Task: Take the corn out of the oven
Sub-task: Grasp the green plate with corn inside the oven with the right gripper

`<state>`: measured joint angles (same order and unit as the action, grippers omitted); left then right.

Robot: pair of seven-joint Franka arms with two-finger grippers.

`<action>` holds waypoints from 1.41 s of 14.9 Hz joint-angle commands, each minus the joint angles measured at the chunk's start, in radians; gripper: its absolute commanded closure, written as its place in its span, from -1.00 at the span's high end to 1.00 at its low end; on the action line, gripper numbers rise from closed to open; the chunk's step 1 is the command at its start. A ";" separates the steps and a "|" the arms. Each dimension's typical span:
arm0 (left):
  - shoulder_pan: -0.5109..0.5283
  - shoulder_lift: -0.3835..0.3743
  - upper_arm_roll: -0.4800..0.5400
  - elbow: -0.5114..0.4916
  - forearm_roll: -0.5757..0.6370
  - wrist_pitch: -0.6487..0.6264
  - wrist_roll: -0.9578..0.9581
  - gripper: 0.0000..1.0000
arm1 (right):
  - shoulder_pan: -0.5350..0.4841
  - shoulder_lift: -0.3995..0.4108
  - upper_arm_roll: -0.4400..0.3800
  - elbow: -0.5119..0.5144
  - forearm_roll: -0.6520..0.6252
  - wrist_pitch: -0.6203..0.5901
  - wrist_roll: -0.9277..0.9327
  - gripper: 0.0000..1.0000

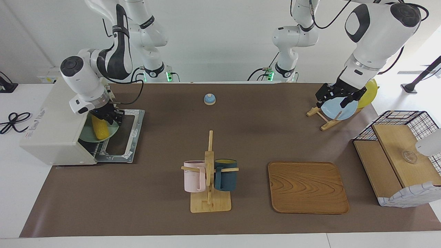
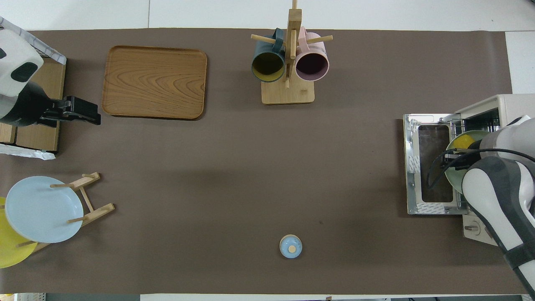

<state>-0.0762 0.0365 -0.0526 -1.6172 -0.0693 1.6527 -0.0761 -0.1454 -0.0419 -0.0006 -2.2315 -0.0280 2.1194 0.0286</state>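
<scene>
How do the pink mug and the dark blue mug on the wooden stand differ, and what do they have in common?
The pink mug is pale pink outside and dull purple inside; the dark blue mug is dark teal-blue with a yellow inside. The pink mug hangs on the stand's side toward the right arm's end of the table, the dark blue mug on the side toward the left arm's end. Both look alike in size and shape, and both hang from pegs.

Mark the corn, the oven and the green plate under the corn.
corn (image 1: 99,129), facing view, middle of the cob.
oven (image 1: 55,127), facing view, its off-white top.
green plate (image 1: 112,134), facing view, bare rim beside the cob.
</scene>
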 commanded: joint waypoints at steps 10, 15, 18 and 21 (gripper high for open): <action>-0.011 -0.007 0.010 -0.013 -0.029 0.021 0.004 1.00 | 0.003 -0.026 0.004 -0.085 -0.012 0.071 -0.018 -1.00; -0.010 -0.009 0.010 -0.016 -0.040 0.028 0.002 1.00 | 0.092 0.010 0.010 0.039 -0.110 -0.053 -0.004 -1.00; -0.011 -0.007 0.010 -0.013 -0.040 0.027 0.001 1.00 | 0.183 0.057 0.013 0.191 -0.118 -0.182 0.054 -1.00; -0.010 -0.007 0.010 -0.012 -0.040 0.030 0.002 1.00 | 0.297 0.106 0.013 0.324 -0.136 -0.278 0.173 -1.00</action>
<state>-0.0779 0.0364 -0.0520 -1.6172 -0.0987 1.6619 -0.0761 0.0962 0.0004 0.0098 -2.0172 -0.1362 1.9034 0.1295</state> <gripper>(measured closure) 0.000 0.974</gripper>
